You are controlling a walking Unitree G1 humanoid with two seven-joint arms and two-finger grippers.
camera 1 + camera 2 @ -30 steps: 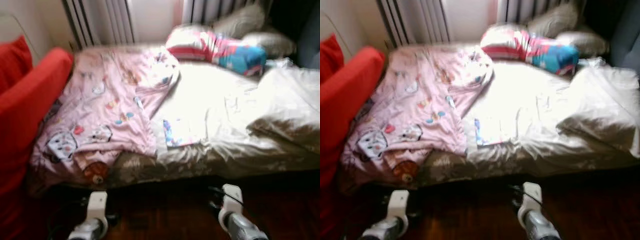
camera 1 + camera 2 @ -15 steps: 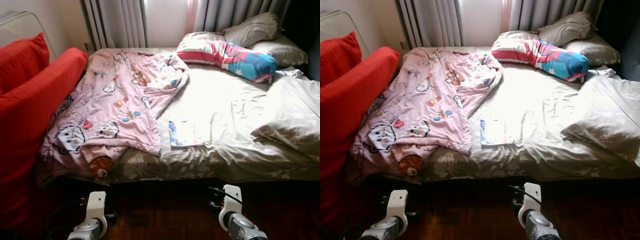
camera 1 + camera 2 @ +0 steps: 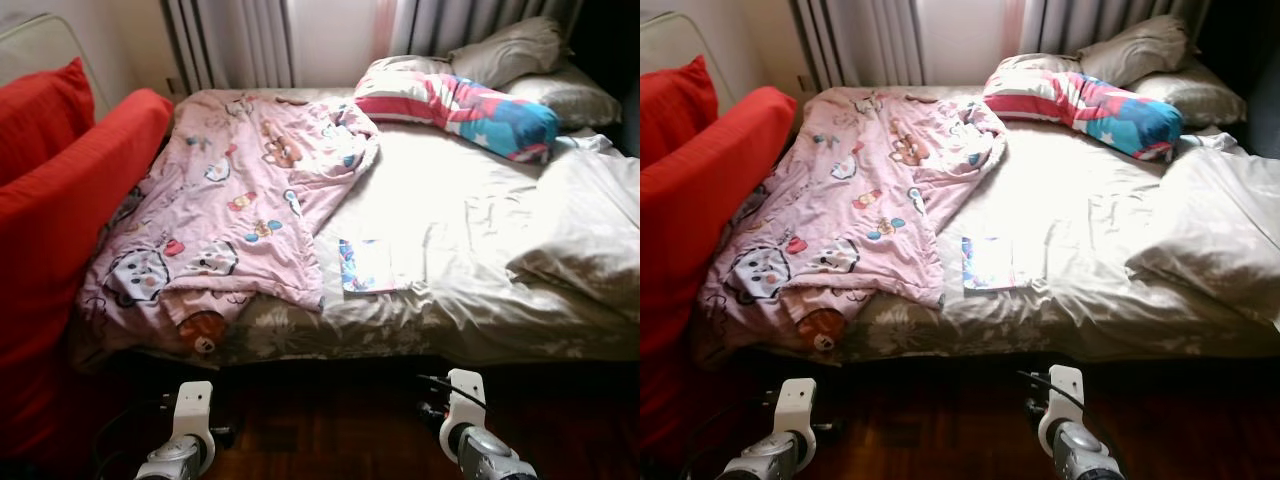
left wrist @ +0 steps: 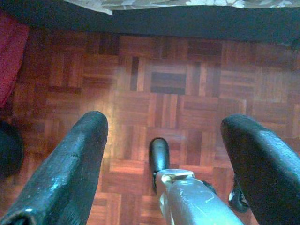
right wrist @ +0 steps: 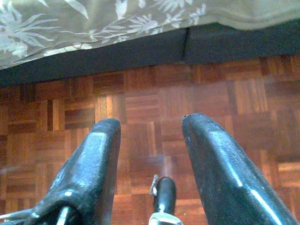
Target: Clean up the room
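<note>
Evidently the robot stands at the long side of the bed [image 3: 470,330], both arms low over the parquet floor [image 4: 154,93], so nothing is being handled yet; this looks like the surveying step before any tidying. The left gripper [image 4: 164,154] hangs with its fingers spread wide and empty, and the right gripper [image 5: 150,154] likewise has its fingers apart around nothing, both pointing down at bare wood just beside the bed's hanging sheet. What needs tidying lies on the mattress: a pink blanket [image 3: 230,210] rumpled across the left half, its corner drooping over the near edge, likely because it was thrown back, not folded. A small booklet [image 3: 366,266] rests flat near the middle, just beside the blanket's edge. A striped pillow [image 3: 460,100] lies askew by the headboard pillows. A red sofa [image 3: 60,210] presses against the bed's left side.
</note>
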